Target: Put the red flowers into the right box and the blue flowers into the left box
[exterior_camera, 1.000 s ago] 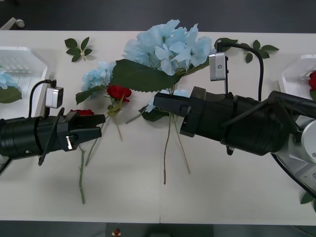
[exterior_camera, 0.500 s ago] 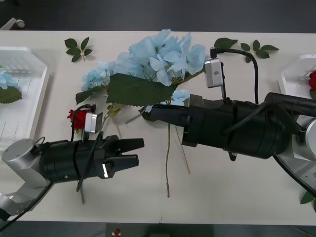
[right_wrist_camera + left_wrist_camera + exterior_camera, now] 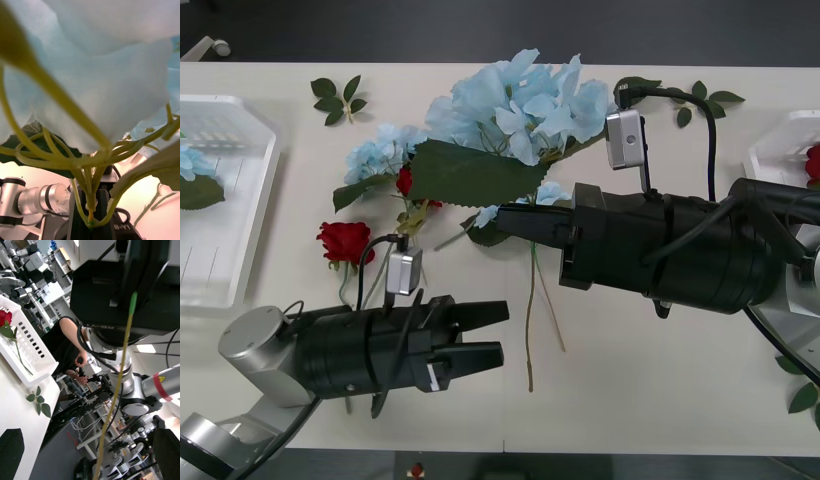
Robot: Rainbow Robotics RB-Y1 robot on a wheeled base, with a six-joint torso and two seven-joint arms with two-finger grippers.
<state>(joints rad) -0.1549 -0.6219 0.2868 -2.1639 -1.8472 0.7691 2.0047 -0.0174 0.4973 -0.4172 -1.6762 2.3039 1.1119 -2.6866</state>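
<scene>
- The right pincer point(image 3: 515, 220) sits at centre of the surface point(image 3: 660, 400), clenched on the stem of a large blue flower point(image 3: 525, 95); the bloom rises toward 12 o'clock and its stem tail dangles toward 6.
- The left pincer point(image 3: 490, 335), at about 7 o'clock, is released and grasps nothing.
- Loose red flowers point(image 3: 345, 240) lie at 9 o'clock, near a smaller blue cluster point(image 3: 380, 155).
- The left box point(image 3: 240, 290) is far at 9 o'clock, the right box point(image 3: 770, 155) at 3.
- Judgement: the bloom looks light, floppy and top-heavy, and a hold high on the wiry stem should limit swing.
</scene>
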